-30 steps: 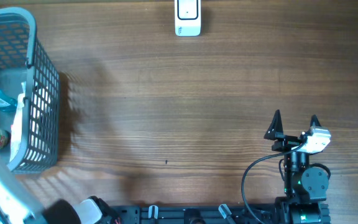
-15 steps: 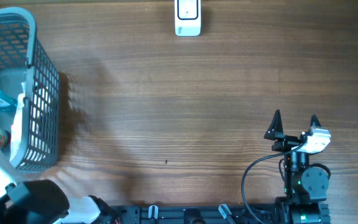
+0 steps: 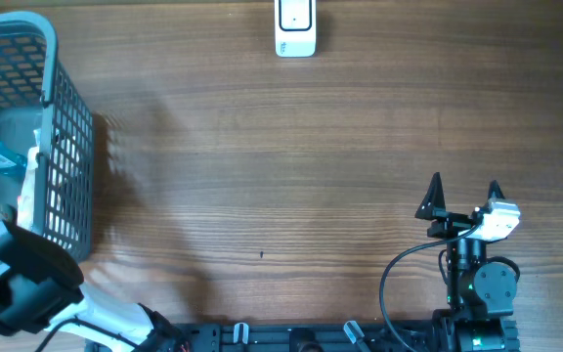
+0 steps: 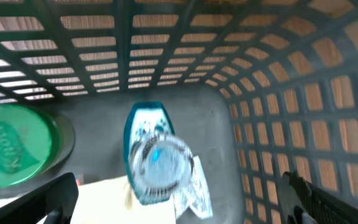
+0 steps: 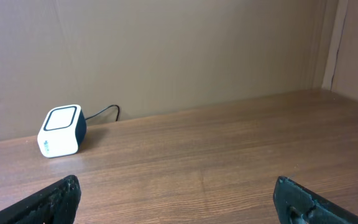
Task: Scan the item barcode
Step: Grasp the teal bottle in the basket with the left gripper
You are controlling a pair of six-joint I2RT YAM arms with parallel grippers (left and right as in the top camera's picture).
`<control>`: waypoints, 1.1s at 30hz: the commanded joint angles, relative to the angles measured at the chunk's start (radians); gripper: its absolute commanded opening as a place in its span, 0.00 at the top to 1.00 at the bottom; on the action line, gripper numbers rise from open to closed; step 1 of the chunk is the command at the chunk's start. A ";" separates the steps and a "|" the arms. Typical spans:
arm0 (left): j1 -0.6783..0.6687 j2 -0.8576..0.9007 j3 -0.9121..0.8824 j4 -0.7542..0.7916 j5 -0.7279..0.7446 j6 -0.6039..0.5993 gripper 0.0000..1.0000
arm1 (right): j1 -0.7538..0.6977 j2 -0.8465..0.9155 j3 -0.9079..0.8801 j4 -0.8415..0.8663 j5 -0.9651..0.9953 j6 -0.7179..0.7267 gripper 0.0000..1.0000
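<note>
Well, the left tool (image 4: 180, 182) hangs over the inside of the grey basket (image 3: 68, 147), which sits at 9 o'clock on the tabletop (image 3: 262, 176). Its two fingers are wide apart and hold nothing. Right under it lies the blue bottle (image 4: 156, 163) with a clear cap, and I think that is the thing to scan. A green lid (image 4: 14, 146) is at the bottle's 9 o'clock, and something white (image 4: 101, 190) lies beside it.

The right tool (image 3: 464, 182) waits at 4 o'clock, fingers apart too, empty. The little white scanner (image 3: 295, 27) is far off at 12 o'clock.

What could go wrong? The bottle looks round and smooth, so it may roll or slip out. The fingers might bump the basket wall. And if the barcode faces away from the scanner, it will not read.
</note>
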 commanded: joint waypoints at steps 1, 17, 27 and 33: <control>0.007 0.050 0.015 0.025 -0.016 -0.042 0.00 | -0.003 -0.003 -0.001 0.005 -0.016 -0.018 0.00; 0.007 0.153 0.015 0.096 -0.020 -0.053 0.16 | -0.003 -0.003 -0.001 0.005 -0.016 -0.018 0.00; 0.007 0.153 0.015 0.076 -0.021 -0.052 0.42 | -0.003 -0.003 -0.001 0.005 -0.016 -0.018 0.00; 0.007 0.153 0.015 0.047 -0.020 -0.052 0.57 | -0.003 -0.003 -0.001 0.005 -0.016 -0.017 0.00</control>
